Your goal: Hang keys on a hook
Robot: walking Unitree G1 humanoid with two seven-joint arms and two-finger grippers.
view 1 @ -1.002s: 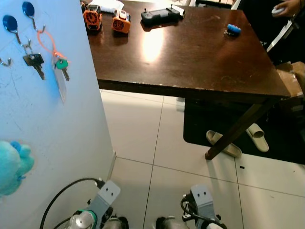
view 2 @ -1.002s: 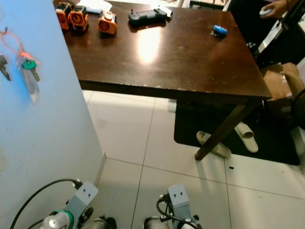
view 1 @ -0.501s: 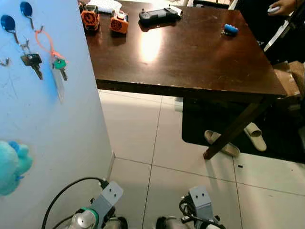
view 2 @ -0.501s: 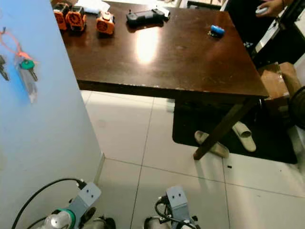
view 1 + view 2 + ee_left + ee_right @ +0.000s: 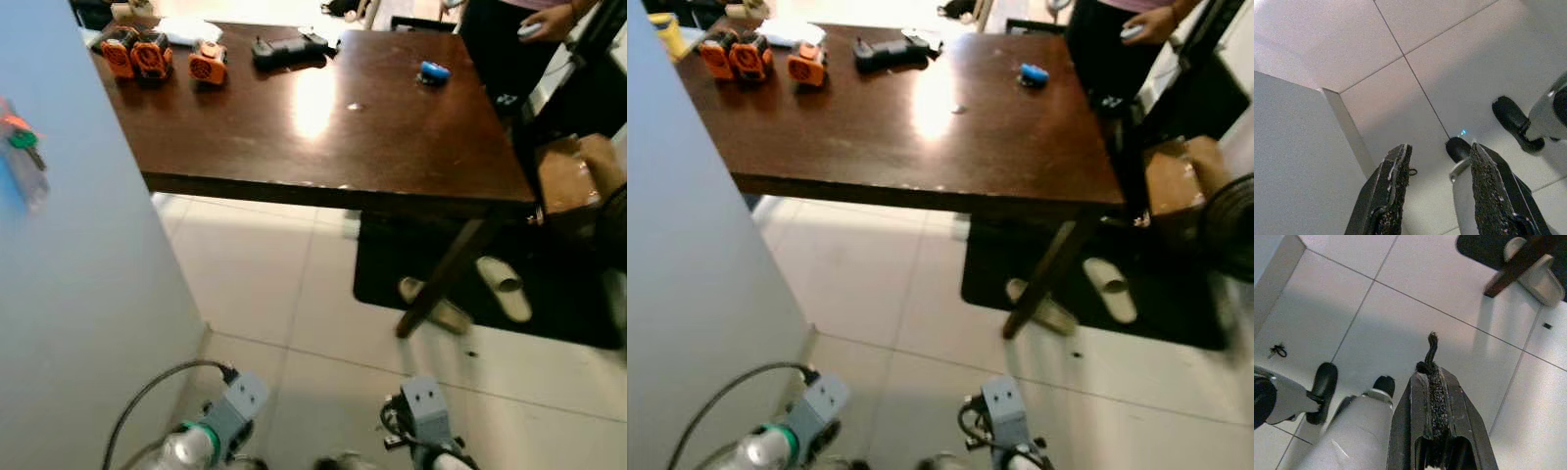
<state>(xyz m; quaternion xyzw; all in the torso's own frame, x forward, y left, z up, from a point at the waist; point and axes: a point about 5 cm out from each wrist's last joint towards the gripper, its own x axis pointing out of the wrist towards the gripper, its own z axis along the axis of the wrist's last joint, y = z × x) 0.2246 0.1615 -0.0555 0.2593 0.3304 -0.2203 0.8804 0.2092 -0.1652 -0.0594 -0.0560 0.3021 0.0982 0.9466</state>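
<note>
Two arms hang low at the robot's sides, and both wrist cameras look down at pale floor tiles [image 5: 1400, 308]. Left pincer [image 5: 1442, 191]: fingers spread well apart, nothing between them, only tile, the robot's own foot and a small dark ring on the floor beneath. Right pincer [image 5: 1432, 401]: fingers pressed flat together, with a short dark strand poking out past the tips; what that strand is, I cannot tell.

Up on the panel's far left edge in the left eye view, there are the keys [image 5: 22, 142], green-headed with an orange loop above them, hanging against the blue surface. The hook itself is too blurred to make out.

Ahead stands the dark wooden counter [image 5: 323, 127], carrying three orange gadgets [image 5: 157, 57] near its back left corner, a black controller [image 5: 284, 49] beside them, and a small blue object [image 5: 434, 71] towards the right. Under the counter, on a black mat [image 5: 549, 294], lie pale slippers [image 5: 505, 286]. A cardboard box [image 5: 573, 176] sits to the right, and a person's hand [image 5: 544, 24] holds something white at the top right.
</note>
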